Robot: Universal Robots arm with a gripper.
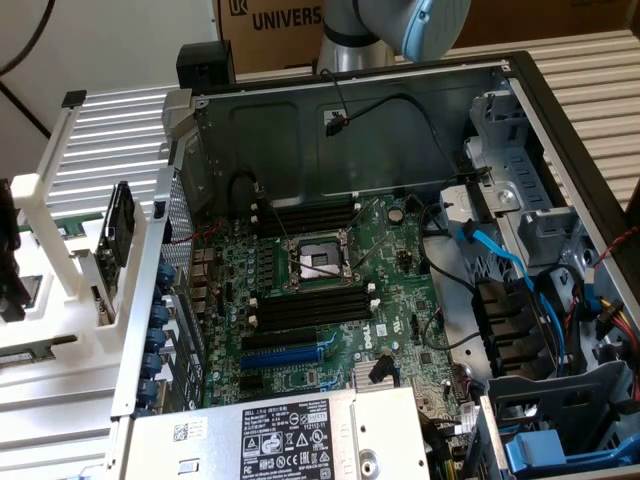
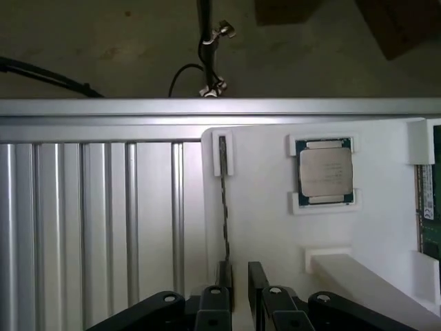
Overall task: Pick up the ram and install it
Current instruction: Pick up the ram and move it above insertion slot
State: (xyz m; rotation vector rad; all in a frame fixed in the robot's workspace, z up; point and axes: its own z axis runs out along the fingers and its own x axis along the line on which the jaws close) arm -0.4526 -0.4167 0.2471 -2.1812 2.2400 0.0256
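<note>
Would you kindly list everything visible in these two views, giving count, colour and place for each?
open metal computer case: one, grey, middle of the exterior view
green motherboard: one, inside the case
long black memory slots: two banks, either side of the processor socket
blue expansion slot: one, on the motherboard
blue cables: several, exterior view's right of the case
brown cardboard box: one, behind the case
slatted metal table: one, silver
white holder tray: one, on the table
dark-green ram stick: one, on edge in the tray
square processor chip: one, silver-topped, in a tray pocket
black gripper: one, open, at the stick's end
</note>
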